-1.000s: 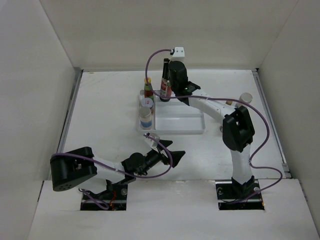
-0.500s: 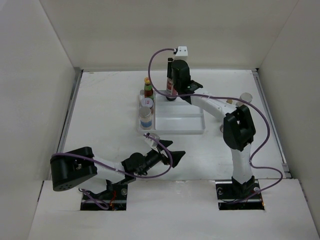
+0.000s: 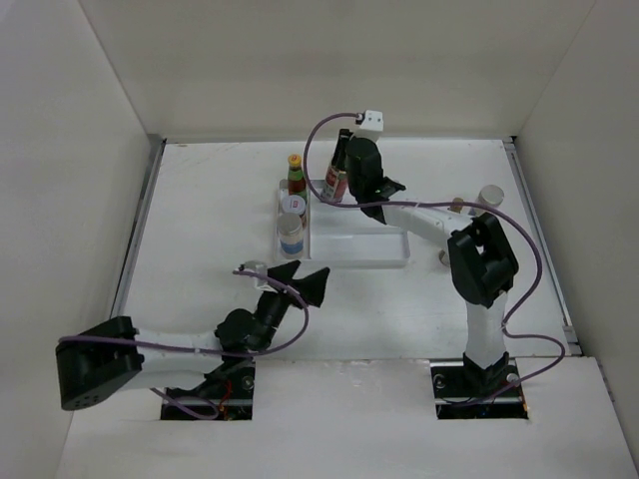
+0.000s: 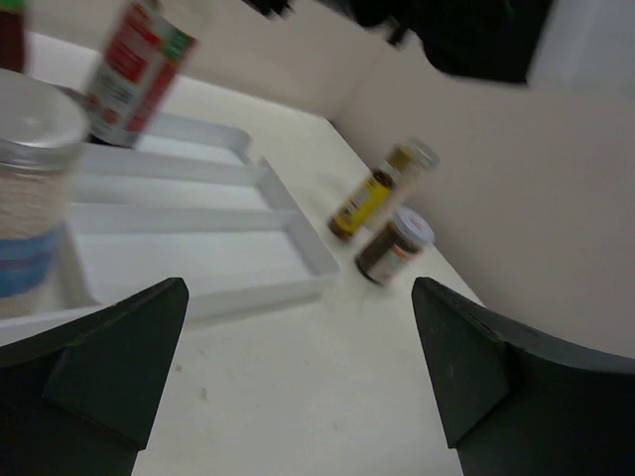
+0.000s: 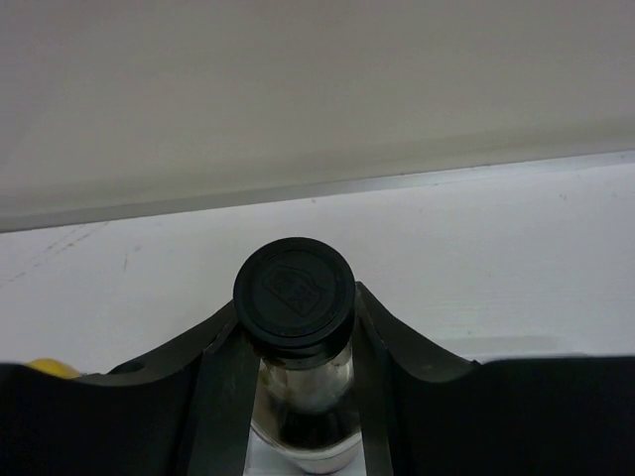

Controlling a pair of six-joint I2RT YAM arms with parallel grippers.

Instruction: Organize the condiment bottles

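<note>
My right gripper (image 3: pixel 351 178) is shut on the neck of the tall black-capped clear bottle (image 3: pixel 335 182), holding it tilted over the far left of the white tray (image 3: pixel 359 249). The right wrist view shows its fingers (image 5: pixel 223 377) on both sides of the neck below the cap (image 5: pixel 295 291). A yellow-capped red-label bottle (image 3: pixel 296 175) and two white-lidded jars (image 3: pixel 293 205) (image 3: pixel 292 236) stand in the tray's left compartment. My left gripper (image 3: pixel 298 276) (image 4: pixel 298 367) is open and empty, just in front of the tray. The held bottle (image 4: pixel 135 69) shows tilted in the left wrist view.
Right of the tray stand a tiny yellow bottle (image 3: pixel 457 205) (image 4: pixel 372 195), a short white-lidded jar (image 3: pixel 442 256) (image 4: pixel 395 246) and a white shaker (image 3: pixel 490 195). White walls close in the table on three sides. The tray's wide right compartment (image 4: pixel 189 258) holds nothing.
My left arm has swung left and forward, bringing its open gripper closer to the tray. My right gripper has shifted slightly and tilted the black-capped bottle.
</note>
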